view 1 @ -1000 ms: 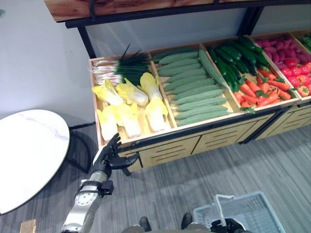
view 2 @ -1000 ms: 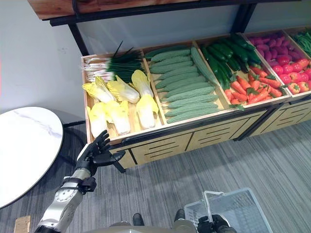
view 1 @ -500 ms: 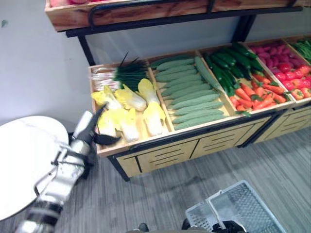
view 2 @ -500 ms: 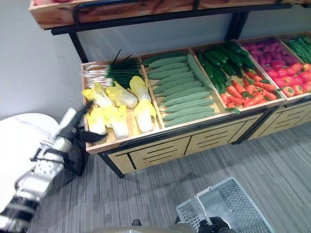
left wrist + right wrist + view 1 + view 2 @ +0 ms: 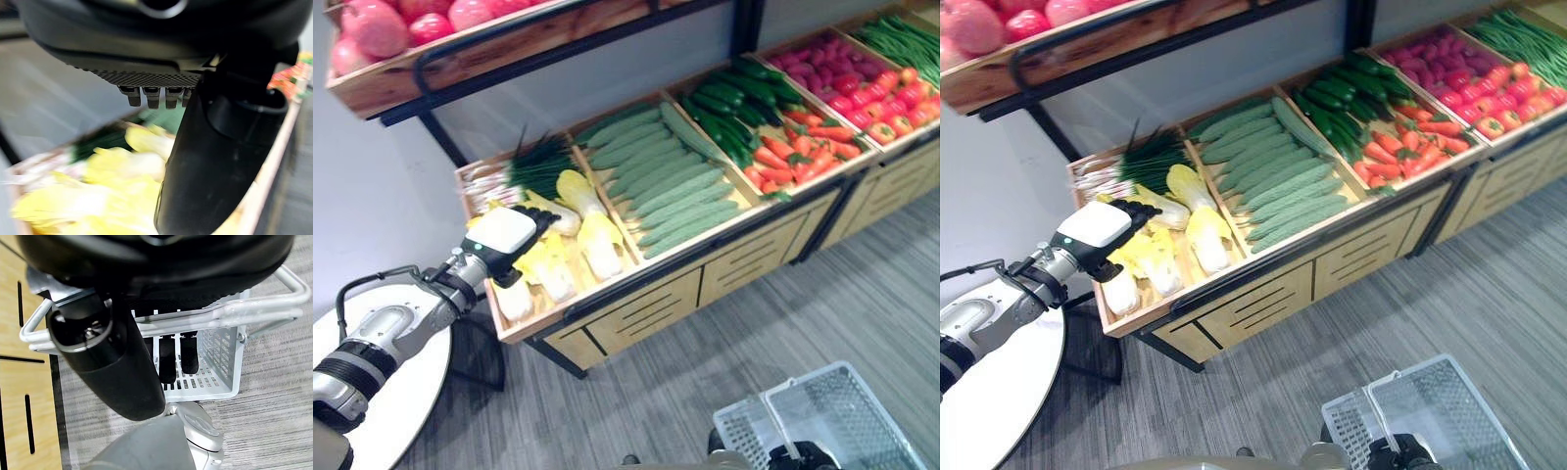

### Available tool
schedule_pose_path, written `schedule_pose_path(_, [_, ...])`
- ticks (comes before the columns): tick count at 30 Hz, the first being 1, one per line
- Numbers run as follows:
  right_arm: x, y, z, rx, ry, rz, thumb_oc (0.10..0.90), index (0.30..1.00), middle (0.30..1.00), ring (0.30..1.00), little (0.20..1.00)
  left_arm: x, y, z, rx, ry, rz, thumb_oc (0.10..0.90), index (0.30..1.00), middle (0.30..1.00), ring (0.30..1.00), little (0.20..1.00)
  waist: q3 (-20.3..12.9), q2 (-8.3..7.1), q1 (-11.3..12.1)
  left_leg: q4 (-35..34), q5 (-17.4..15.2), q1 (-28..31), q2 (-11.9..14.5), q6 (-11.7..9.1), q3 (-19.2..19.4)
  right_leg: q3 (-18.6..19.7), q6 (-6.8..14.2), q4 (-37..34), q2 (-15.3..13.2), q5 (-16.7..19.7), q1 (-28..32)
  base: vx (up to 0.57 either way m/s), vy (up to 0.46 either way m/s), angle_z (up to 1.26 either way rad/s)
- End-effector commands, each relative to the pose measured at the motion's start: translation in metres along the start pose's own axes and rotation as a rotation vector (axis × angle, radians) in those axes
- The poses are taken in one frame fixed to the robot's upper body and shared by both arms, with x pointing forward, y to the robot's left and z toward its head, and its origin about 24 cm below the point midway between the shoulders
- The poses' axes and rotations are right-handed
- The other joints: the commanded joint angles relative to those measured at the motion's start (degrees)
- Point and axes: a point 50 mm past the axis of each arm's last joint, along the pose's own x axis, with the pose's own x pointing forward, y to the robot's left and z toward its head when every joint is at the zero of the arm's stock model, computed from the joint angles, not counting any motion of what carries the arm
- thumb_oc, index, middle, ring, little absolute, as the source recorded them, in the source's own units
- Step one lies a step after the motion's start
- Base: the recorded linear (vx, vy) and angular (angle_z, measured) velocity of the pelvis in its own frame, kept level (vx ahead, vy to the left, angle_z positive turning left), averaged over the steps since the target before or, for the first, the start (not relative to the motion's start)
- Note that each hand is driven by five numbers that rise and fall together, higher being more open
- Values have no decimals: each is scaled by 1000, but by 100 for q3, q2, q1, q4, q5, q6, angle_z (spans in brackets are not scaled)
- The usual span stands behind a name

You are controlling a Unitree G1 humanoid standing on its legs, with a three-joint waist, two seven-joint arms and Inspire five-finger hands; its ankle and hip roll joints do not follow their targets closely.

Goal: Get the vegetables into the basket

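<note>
Left hand [image 5: 505,242], fingers spread, hovers over yellow cabbages [image 5: 570,231]; a loose grasp could drop one short of the basket [image 5: 813,416], whose handle the right hand [image 5: 161,352] grips.

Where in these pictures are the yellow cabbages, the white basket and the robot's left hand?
yellow cabbages [image 5: 597,240]: left eye view, on a pale leafy head in the crate.
white basket [image 5: 832,411]: left eye view, on its mesh wall.
left hand [image 5: 499,240]: left eye view, on its white-covered back.

The left hand [image 5: 504,240] has a white back plate and dark fingers; behind it sits a black wrist collar, then a silver-grey forearm ringed with black bands; the right hand [image 5: 112,357] is glossy black, with a ridged palm pad.
</note>
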Motion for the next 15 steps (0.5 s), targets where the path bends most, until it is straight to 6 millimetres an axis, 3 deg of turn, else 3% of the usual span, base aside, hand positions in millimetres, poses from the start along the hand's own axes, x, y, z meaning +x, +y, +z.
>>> schedule_pose_path(1, [3,15,12,40,-43,32,400,300,300,300,300,16,64,-47,78,194,203,900,1000,1000,1000,1000,251,-37,-58,39,-531,239,-188,-110,-90,239,505,215,-271,-566,215,-7,-4,-29])
schedule_pose_path(4, [4,11,16,49,-46,9,400,300,300,300,300,22,38,-53,78,257,82,900,1000,1000,1000,1000,334,25,-132,39,-520,203,-188,-104,17,363,512,195,-261,-519,112,-11,-5,-19])
schedule_pose_path(5, [4,11,16,51,-46,9,400,300,300,300,300,23,38,-52,78,255,84,900,1000,1000,1000,1000,333,26,-118,39,-520,201,-187,-104,21,368,512,197,-260,-518,107,-13,-13,-14])
schedule_pose_path(7, [5,8,21,61,-56,-10,400,300,300,300,300,23,14,-61,89,337,-40,900,1000,1000,1000,1000,415,35,-172,39,-497,156,-187,-105,82,444,510,203,-247,-496,25,-11,-24,-25])
schedule_pose_path(15, [6,2,26,54,-53,-36,400,300,300,300,300,32,4,-69,90,462,-115,900,1000,1000,1000,1000,667,3,-229,39,-377,-98,-135,-145,151,535,480,212,-206,-411,-285,-18,-27,-10])
